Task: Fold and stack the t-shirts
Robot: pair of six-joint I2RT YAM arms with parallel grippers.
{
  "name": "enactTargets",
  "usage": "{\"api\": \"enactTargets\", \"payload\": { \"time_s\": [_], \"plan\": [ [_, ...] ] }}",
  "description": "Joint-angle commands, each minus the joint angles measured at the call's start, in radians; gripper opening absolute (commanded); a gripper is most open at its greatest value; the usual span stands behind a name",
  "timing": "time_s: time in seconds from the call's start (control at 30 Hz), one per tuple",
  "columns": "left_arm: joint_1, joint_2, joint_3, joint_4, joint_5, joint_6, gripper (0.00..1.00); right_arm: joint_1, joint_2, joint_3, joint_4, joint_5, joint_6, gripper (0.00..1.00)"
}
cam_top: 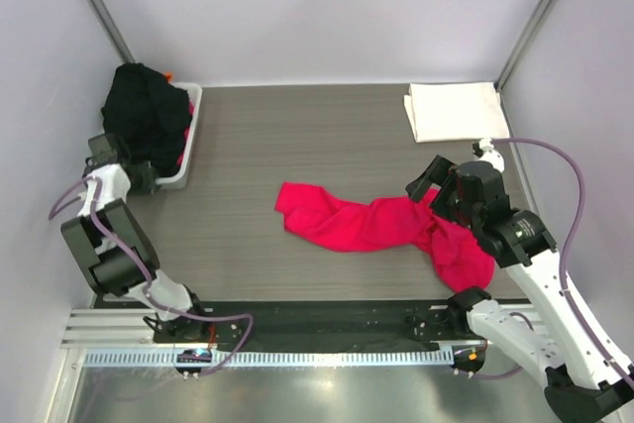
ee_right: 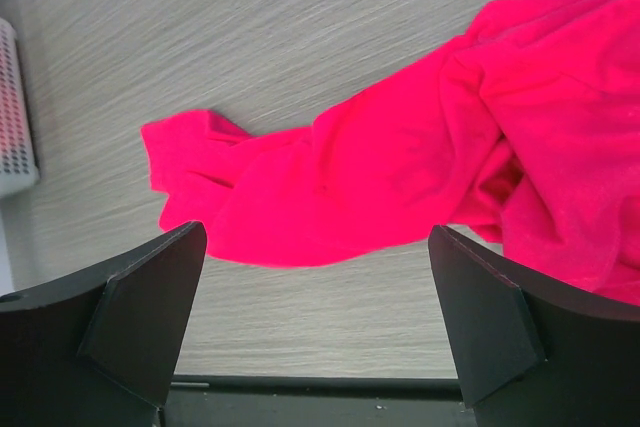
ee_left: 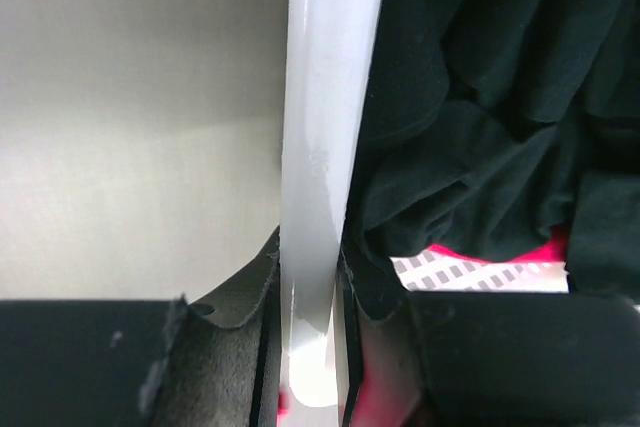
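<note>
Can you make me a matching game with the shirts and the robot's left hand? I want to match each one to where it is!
Things:
1. red shirt
2. white shirt
3. black shirt
4. left gripper

Places:
A. piled in the basket
B. folded flat at the far right corner of the table
C. clamped on the basket's wall
D. crumpled in the middle of the table

Pairs: 1-D, 2-B, 3-A, 4-C

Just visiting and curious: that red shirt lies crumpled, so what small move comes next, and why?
Probably the right gripper lowers and pinches an edge of the red shirt: it hangs open over the bunched cloth, while the left gripper grips the basket wall.
</note>
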Motion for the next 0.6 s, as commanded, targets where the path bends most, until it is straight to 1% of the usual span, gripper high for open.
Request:
{"api": "enactTargets", "payload": {
  "time_s": [0.0, 0.03, 0.07, 0.1, 0.13, 0.17, 0.2, 0.23, 0.27, 0.33, 0.37, 0.4, 0.47, 0.5, 0.53, 0.57],
  "plan": [
    [-0.024, 0.11, 0.14, 0.261, -0.132, -0.206, 0.0, 0.0, 0.016, 0.005, -0.003, 0.035, -0.028, 1.0],
    [-0.035, 0.167, 0.174, 0.269, -0.135, -0.201, 0.0, 0.0, 0.024, 0.008, -0.009, 0.04, -0.031, 1.0],
    [-0.055, 0.204, 0.224, 0.269, -0.127, -0.179, 0.14, 0.0, 0.034, 0.008, -0.009, 0.051, -0.034, 1.0],
    [-0.061, 0.238, 0.311, 0.267, -0.073, -0.154, 0.24, 0.0, 0.039, 0.01, -0.013, 0.058, -0.035, 1.0],
    [-0.066, 0.265, 0.354, 0.246, -0.048, -0.133, 0.35, 0.0, 0.044, 0.008, -0.018, 0.066, -0.032, 1.0],
    [-0.072, 0.308, 0.388, 0.22, 0.006, -0.1, 0.64, 0.0, 0.048, 0.002, -0.021, 0.093, -0.026, 1.0],
    [-0.07, 0.316, 0.419, 0.194, 0.034, -0.093, 0.73, 0.0, 0.054, -0.003, -0.023, 0.104, -0.023, 1.0],
    [-0.072, 0.313, 0.416, 0.172, 0.078, -0.085, 0.8, 0.0, 0.059, -0.007, -0.024, 0.118, -0.021, 1.0],
    [-0.072, 0.29, 0.403, 0.158, 0.093, -0.07, 0.9, 0.0, 0.064, -0.016, -0.023, 0.129, -0.018, 1.0],
    [-0.07, 0.246, 0.35, 0.149, 0.11, -0.031, 0.97, -0.001, 0.099, -0.023, -0.026, 0.149, -0.015, 1.0],
    [-0.066, 0.226, 0.334, 0.113, 0.133, -0.011, 0.99, 0.0, 0.119, -0.023, -0.03, 0.152, -0.014, 1.0],
    [-0.064, 0.168, 0.315, 0.096, 0.135, 0.04, 0.99, 0.0, 0.148, -0.021, -0.039, 0.173, -0.002, 1.0],
    [-0.063, 0.103, 0.263, 0.044, 0.13, 0.097, 1.0, 0.0, 0.176, -0.023, -0.073, 0.21, 0.018, 1.0],
    [-0.063, 0.035, 0.243, 0.016, 0.127, 0.154, 1.0, -0.001, 0.183, -0.026, -0.079, 0.226, 0.024, 1.0],
    [-0.064, -0.007, 0.219, 0.004, 0.121, 0.189, 1.0, -0.003, 0.199, -0.029, -0.09, 0.267, 0.034, 1.0],
    [-0.07, -0.046, 0.179, -0.021, 0.088, 0.217, 1.0, -0.008, 0.203, -0.036, -0.093, 0.279, 0.038, 1.0]
  ]
}}
